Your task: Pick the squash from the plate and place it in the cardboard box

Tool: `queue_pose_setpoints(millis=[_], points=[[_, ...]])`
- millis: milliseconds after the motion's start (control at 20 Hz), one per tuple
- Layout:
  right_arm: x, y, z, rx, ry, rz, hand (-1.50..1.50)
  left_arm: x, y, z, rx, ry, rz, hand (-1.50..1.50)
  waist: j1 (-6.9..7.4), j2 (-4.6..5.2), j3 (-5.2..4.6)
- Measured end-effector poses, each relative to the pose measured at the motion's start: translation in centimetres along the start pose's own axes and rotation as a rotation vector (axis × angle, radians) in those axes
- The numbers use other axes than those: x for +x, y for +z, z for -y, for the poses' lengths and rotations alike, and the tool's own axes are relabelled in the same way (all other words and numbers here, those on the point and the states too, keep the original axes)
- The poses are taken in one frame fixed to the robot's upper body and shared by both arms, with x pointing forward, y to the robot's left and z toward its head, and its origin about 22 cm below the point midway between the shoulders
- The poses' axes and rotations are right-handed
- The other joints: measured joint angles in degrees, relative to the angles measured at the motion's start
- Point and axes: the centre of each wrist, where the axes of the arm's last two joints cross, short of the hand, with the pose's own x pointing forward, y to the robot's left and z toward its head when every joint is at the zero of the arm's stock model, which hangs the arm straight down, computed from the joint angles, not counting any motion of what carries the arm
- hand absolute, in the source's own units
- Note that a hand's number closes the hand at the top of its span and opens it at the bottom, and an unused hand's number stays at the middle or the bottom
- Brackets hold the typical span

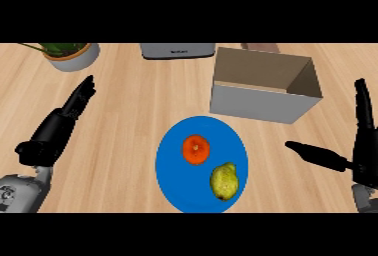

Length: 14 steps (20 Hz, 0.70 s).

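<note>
- An orange squash (196, 149) lies on the blue plate (171, 170), a yellow-green pear (224, 181) just beside it at five o'clock.
- The open cardboard box (262, 92) stands near the plate at one o'clock.
- Left hand (65, 117) at nine o'clock and right hand (354, 150) at three o'clock, both fingers straight, holding nothing.

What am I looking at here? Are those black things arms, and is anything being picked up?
You are seeing through the robot's head, looking steeply down at a wooden counter. The black shapes are its two hands on grey forearms: the left hand at the left, the right hand at the right. Both are open and hold nothing. Between them lies a blue plate carrying an orange squash and a yellow-green pear. Behind the plate stands an open cardboard box, where the squash should go. At the far edge are a potted plant and a grey appliance, only partly visible.
</note>
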Motion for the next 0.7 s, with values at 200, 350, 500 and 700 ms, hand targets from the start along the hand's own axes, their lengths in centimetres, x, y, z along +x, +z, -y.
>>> queue_pose_setpoints(millis=[200, 350, 500, 700], points=[[1.5, 2.3, -0.4, 0.080, 0.159, 0.028, -1.50, 0.1, 0.1, -0.2, -0.028, -0.016, 0.013, 0.00, 0.92, 0.21, 0.01], [2.7, 3.7, -1.0, 0.173, 0.261, -0.013, -1.50, 0.1, 0.0, -0.2, -0.043, -0.018, 0.019, 0.00, 1.58, 0.44, -0.01], [4.4, 4.7, -1.6, 0.282, 0.371, -0.067, -1.50, 0.3, -0.2, 0.0, -0.059, -0.016, 0.029, 0.00, 2.61, 0.65, -0.03], [7.3, 5.6, -3.2, 0.411, 0.494, -0.138, -1.50, 0.8, -0.8, 0.5, -0.085, -0.010, 0.048, 0.00, 4.21, 1.02, 0.03]])
